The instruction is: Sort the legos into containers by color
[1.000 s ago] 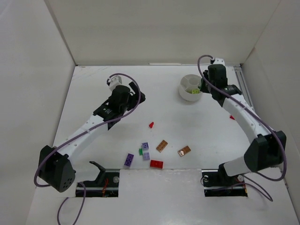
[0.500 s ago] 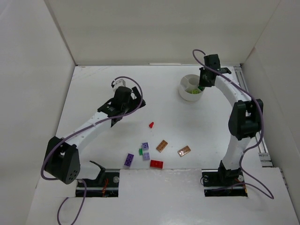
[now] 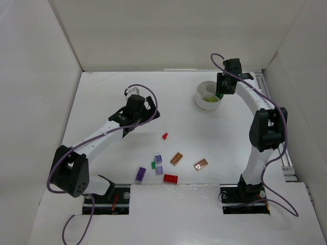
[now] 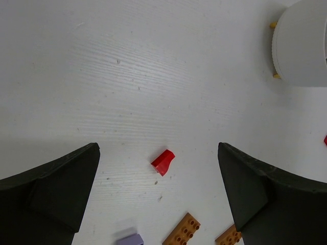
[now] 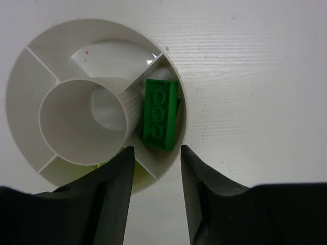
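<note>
Released right gripper (image 5: 156, 155) hangs over green studded brick (image 5: 160, 114) in round white plastic dish's (image 5: 21, 104) three-o'clock wedge; spread-open left gripper (image 4: 158, 149) should next take small red brick (image 4: 163, 162).

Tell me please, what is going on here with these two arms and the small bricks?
Two arms are sorting legos by color into a round white dish. The right tool hovers open over the dish, where a green brick lies in one wedge compartment and lime pieces in another. The left tool is open, with a small red piece on the table ahead of it, untouched. The other legos, purple, lilac, red and orange-brown, lie loose near the arm bases.
</note>
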